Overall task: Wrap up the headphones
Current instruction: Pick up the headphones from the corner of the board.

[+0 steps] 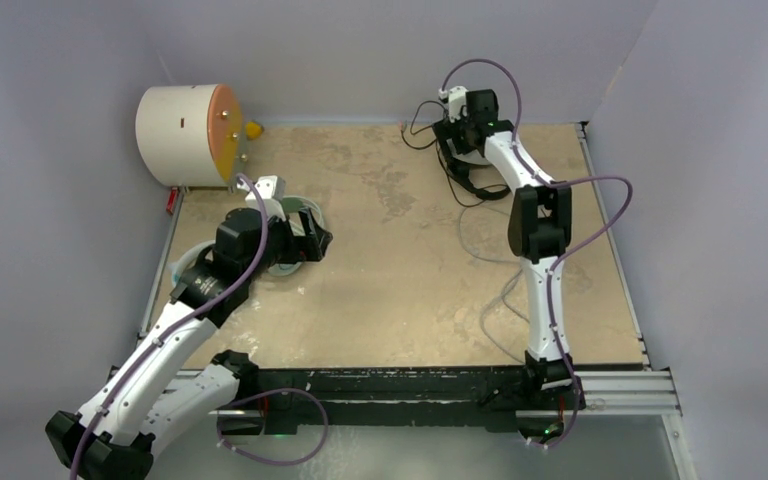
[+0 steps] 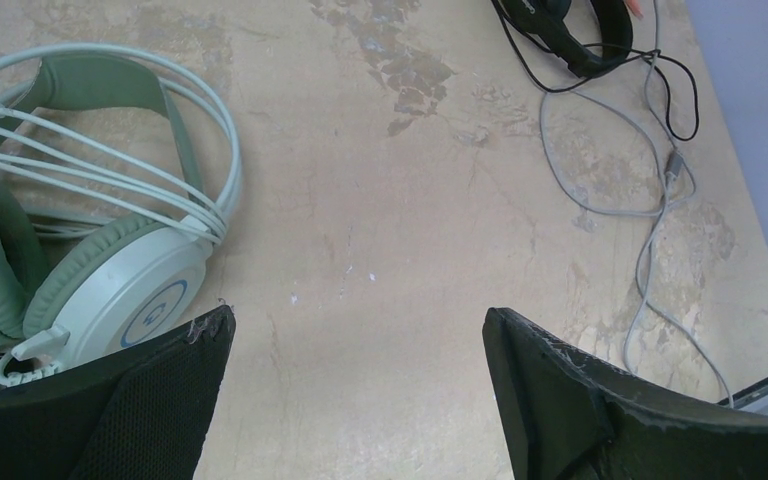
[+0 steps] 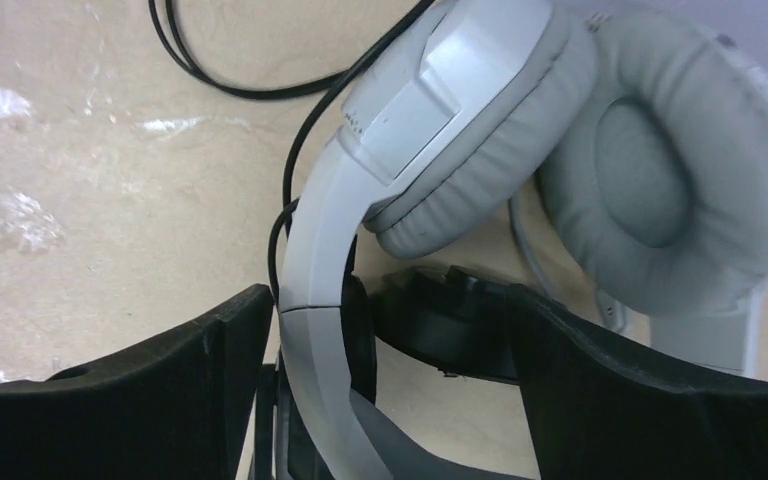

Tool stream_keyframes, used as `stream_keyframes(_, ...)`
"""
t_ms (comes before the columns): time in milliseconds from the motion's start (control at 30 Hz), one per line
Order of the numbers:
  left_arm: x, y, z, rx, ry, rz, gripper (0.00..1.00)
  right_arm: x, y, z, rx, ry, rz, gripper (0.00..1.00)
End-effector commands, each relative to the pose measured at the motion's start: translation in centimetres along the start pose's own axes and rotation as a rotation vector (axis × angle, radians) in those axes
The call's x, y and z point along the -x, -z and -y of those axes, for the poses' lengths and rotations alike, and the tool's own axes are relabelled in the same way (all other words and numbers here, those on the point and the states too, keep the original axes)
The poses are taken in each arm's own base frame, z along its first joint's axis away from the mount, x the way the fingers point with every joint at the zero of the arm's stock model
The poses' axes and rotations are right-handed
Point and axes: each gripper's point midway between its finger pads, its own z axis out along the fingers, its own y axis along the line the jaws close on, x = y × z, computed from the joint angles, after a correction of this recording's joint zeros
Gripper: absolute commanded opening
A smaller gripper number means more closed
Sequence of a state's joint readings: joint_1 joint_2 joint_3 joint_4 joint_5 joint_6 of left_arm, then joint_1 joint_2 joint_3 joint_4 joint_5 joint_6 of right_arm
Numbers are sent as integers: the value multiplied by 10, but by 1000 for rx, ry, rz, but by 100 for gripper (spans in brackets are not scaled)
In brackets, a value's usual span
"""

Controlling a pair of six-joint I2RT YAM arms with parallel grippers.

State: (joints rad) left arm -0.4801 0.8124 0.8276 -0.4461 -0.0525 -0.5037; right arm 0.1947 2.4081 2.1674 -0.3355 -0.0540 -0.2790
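The right end effector [image 3: 385, 305] straddles the white-and-grey headset [image 3: 440, 100], jaws apart.

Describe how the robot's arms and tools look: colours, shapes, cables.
The left arm and right arm have white shells, black joints, and a purple cable looping alongside each. The left tool and right tool have broad, matte black fingers.

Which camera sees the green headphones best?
The left wrist view. The mint-green headphones fill its left side, with pale cord looped across the band. The top external view shows only slivers of them beside the left arm. The right wrist view shows none of them, only a white-and-grey headset and parts of a black one.
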Motion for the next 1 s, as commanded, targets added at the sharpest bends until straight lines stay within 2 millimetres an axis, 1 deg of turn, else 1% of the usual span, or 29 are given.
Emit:
stream_keyframes(0, 19, 4, 6, -5, -16, 43, 92, 12, 14, -3, 14, 73, -18, 83)
stream_keyframes(33, 19, 3, 6, -5, -19, 39, 92, 11, 15, -1, -5, 79, -25, 79)
stream_keyframes(100, 20, 3, 6, -3, -24, 31, 92, 11, 18, -1, -28, 91, -23, 66)
stream_keyframes(167, 21, 4, 7, -1, -28, 23, 92, 14, 24, 5, -74, 97, -19, 47)
stream_keyframes(233, 21, 6, 7, -1, -29, 23, 92, 19, 35, 11, -113, 98, -2, 32)
stream_keyframes(300, 22, 7, 9, -8, -23, 28, 91, 34, 52, 20, -159, 98, 43, 24)
stream_keyframes(367, 23, 7, 11, -20, -16, 30, 91, 49, 72, 27, -198, 95, 83, 16)
stream_keyframes(400, 22, 8, 11, -22, -13, 28, 91, 59, 87, 30, -213, 95, 109, 12)
stream_keyframes(467, 21, 8, 13, -30, -9, 28, 90, 69, 107, 33, -230, 92, 128, 7)
stream_keyframes(600, 21, 9, 14, -37, -7, 25, 90, 84, 153, 46, -310, 64, 159, 1)
stream_keyframes(667, 18, 8, 14, -42, -7, 15, 90, 89, 179, 49, -339, 41, 177, 0)
stream_keyframes(700, 17, 8, 15, -45, -6, 11, 90, 92, 193, 47, -339, 22, 188, 0)
stream_keyframes(800, 16, 8, 15, -49, -3, 11, 90, 102, 231, 19, -256, -15, 233, 0)
stream_keyframes(900, 16, 8, 14, -45, 6, 15, 92, 113, 265, -30, -196, 19, 279, 0)
stream_keyframes(967, 15, 9, 12, -36, 16, 18, 95, 113, 289, -59, -192, 44, 282, 0)
